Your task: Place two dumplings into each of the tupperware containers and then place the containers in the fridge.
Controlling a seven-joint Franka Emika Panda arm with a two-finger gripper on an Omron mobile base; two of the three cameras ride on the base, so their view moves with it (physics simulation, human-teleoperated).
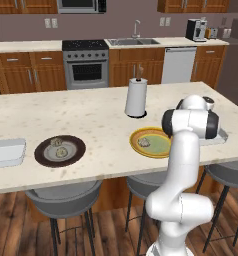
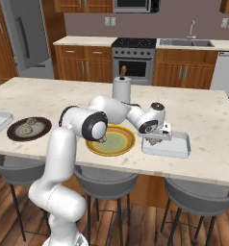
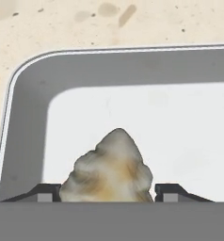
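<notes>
Beige pleated dumpling (image 3: 111, 169) sits between the gripper (image 3: 112, 192) fingers, jaws wide around it, directly above the translucent plastic tupperware container (image 2: 179, 149); letting go too high could bounce it out.

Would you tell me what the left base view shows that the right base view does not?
Left base view: the coffee machine on the far counter. Right base view: the fridge, and the gripper holding a dumpling over a container. Both: brown plate, yellow plate, paper towel roll.
</notes>
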